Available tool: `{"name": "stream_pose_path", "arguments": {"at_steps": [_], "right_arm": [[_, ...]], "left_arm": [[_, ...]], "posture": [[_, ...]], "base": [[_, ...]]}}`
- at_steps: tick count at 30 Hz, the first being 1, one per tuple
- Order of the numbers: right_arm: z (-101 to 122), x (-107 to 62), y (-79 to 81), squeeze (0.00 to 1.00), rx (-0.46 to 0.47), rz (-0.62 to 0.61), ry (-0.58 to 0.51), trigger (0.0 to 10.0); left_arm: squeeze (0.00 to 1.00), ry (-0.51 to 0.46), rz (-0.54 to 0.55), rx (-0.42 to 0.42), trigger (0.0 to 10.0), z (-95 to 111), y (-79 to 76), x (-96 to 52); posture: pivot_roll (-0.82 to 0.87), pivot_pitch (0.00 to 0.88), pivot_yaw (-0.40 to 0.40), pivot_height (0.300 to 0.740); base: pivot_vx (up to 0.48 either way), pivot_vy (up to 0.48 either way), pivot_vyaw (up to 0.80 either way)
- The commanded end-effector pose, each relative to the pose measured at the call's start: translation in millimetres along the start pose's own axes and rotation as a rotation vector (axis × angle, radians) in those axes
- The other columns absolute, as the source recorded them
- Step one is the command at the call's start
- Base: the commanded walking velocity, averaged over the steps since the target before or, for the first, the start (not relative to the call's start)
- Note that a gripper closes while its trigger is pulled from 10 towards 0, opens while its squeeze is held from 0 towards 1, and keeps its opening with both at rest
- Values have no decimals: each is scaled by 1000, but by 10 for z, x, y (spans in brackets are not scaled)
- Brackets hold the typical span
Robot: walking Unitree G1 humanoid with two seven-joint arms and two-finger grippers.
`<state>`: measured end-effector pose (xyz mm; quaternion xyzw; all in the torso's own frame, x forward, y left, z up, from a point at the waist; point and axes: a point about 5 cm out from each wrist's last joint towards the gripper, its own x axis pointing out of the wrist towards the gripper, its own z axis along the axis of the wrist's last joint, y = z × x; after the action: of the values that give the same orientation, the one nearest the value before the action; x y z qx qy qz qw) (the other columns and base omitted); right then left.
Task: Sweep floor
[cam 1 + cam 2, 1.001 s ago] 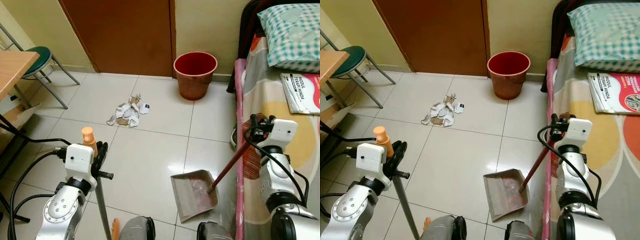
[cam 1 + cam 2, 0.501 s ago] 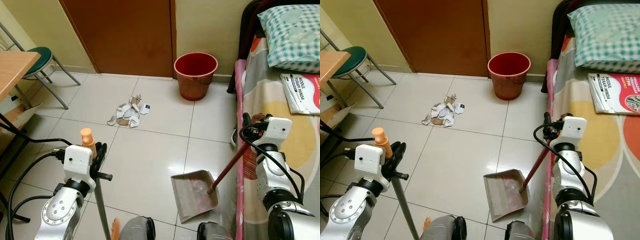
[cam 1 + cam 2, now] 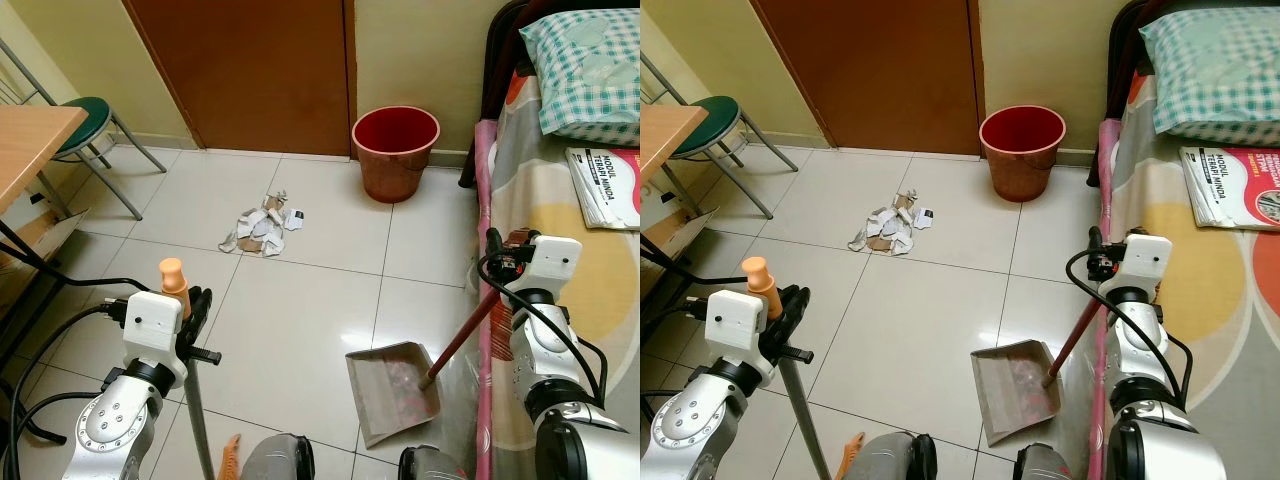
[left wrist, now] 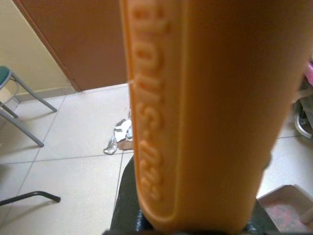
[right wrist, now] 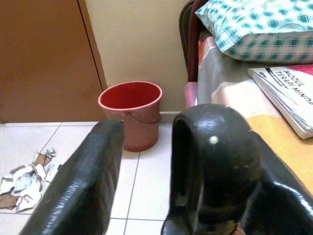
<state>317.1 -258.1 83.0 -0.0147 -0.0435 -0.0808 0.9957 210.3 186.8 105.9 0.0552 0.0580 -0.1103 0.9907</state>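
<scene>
Green stool (image 3: pixel 84 112) by door (image 3: pixel 250 70); magazine (image 3: pixel 605 185) on bed (image 3: pixel 540 215).

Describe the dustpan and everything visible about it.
The dustpan is a grey, plastic-looking tray with low walls, lying flat on the white floor tiles beside the bed. Its open mouth faces left, away from the bed. A dark red handle rises slanting from its far right corner up to the right gripper, which is open around it. The inside looks faintly pinkish and shiny.
</scene>
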Motion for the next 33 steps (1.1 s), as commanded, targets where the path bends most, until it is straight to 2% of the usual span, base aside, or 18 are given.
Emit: {"name": "stream_pose_path", "arguments": {"at_steps": [1,18,33], "right_arm": [[0,4,-1,0,2,0,0,0],[17,11,-23,0,-9,-4,-5,0],[-24,-45,-107,0,-44,-30,11,0]], "left_arm": [[0,5,20,30,10000,25,71,-44],[0,-2,22,24,10000,20,60,-1],[0,-12,17,11,10000,18,8,41]], "posture": [[213,140,177,740],[195,128,167,740],[175,123,153,740]], "base": [[0,0,0],[0,0,0],[0,0,0]]}}
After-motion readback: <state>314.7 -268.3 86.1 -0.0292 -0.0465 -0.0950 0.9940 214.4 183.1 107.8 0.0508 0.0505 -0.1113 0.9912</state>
